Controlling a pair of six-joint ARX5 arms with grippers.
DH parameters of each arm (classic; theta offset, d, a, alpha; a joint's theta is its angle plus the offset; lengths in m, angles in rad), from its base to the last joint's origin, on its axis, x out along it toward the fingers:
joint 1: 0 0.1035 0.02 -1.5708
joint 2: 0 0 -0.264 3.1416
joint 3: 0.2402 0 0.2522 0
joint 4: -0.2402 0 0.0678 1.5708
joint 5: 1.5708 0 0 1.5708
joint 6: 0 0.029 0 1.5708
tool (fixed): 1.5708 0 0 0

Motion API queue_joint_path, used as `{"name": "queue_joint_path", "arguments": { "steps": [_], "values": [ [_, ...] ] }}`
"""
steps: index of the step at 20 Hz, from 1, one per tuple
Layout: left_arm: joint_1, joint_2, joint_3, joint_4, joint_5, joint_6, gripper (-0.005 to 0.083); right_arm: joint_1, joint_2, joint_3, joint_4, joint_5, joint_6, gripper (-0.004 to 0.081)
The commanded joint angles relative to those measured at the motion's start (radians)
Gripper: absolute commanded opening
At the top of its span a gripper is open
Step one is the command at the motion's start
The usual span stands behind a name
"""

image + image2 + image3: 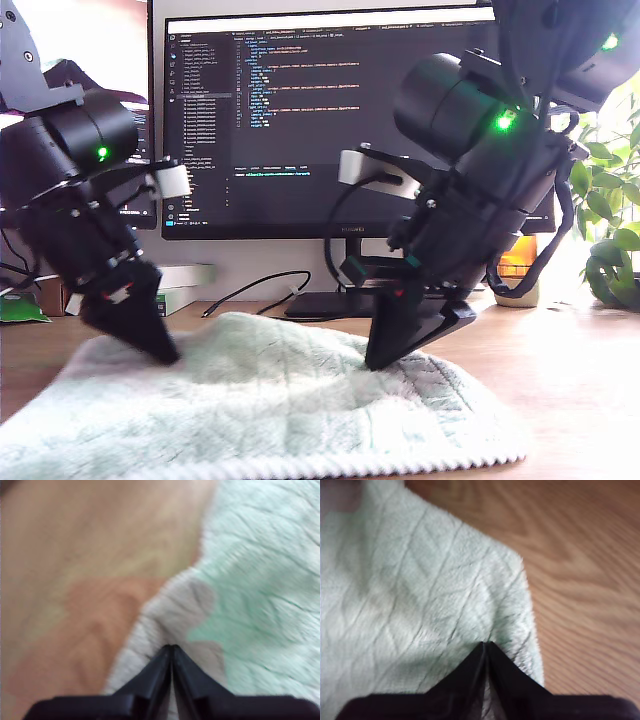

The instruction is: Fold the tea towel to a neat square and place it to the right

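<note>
Closed to a sliver, my first gripper (171, 647) is pinching the whitish ribbed hem of the tea towel (260, 595). Its two black fingers are meeting at their tips, and pale cloth is showing in the narrow slit between them. The wooden table (90, 555) is lying bare just beyond that hem.

My second gripper (486, 644) is likewise closed. Its fingers are meeting in a point just in from an edge of the mint-green cloth, and towel is showing between them lower down. The quilted grid lines are running away from the tips across the plush.

In the exterior view the tea towel (270, 410) is lying rumpled on the table (570, 370), filling the near middle and reaching the exterior view's left. One arm (80, 190) is leaning down at the exterior view's left, and its dark tip is pressing into the far edge of the cloth. The other arm (470, 170) is leaning down right of centre, and its tip is pressing into the far side of the cloth. The wrist views are not settling which of these arms is which.

A monitor (300, 110) is standing behind, showing lines of code. A leafy plant (615, 200) is sitting at the exterior view's right.
</note>
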Motion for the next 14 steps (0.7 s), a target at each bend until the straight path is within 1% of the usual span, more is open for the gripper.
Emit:
{"name": "queue_joint_path", "arguments": {
  "steps": [1, 4, 7, 10, 12, 14],
  "values": [
    [0.003, 0.025, -0.021, 0.035, 0.001, 0.006, -0.0019, 0.013, 0.042, 0.001, 0.009, 0.021, 0.048, -0.0013],
    [0.0, 0.035, -0.021, 0.051, 0.0, 0.006, -0.0019, 0.033, 0.089, 0.001, 0.069, 0.048, 0.088, -0.0013],
    [0.005, 0.027, -0.021, 0.062, -0.005, 0.005, -0.0019, 0.036, 0.116, 0.002, 0.131, 0.075, 0.119, -0.0013],
    [0.006, -0.011, -0.02, 0.056, -0.01, 0.003, -0.0019, 0.032, 0.111, 0.002, 0.132, 0.084, 0.122, -0.0012],
    [0.006, -0.067, -0.02, 0.055, -0.01, 0.002, -0.0019, 0.028, 0.105, 0.004, 0.126, 0.084, 0.118, -0.0012],
    [0.006, -0.119, -0.02, 0.028, -0.011, -0.003, -0.0019, 0.027, 0.095, 0.028, 0.053, 0.081, 0.097, -0.0012]
  ]
}}
